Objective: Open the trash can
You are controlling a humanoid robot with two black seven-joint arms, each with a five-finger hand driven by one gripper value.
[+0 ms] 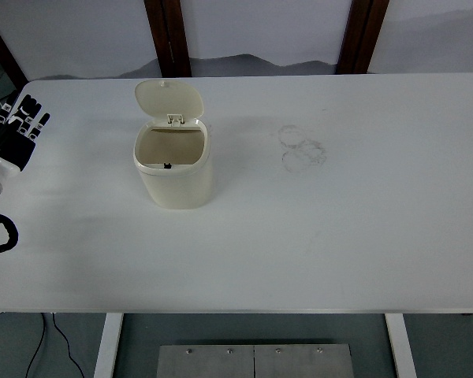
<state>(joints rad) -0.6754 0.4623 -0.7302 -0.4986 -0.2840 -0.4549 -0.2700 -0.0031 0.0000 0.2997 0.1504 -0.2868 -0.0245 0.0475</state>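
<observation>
A small cream trash can stands upright on the white table, left of centre. Its lid is swung up and back on the hinge, so the inside of the can shows, with a small dark catch at the front rim. My left hand lies at the table's far left edge, well apart from the can, its black fingers stretched out flat and holding nothing. The right arm does not show.
Faint grey ring marks stain the table to the right of the can. Two dark wooden posts stand behind the far edge. A black cable loops by my left wrist.
</observation>
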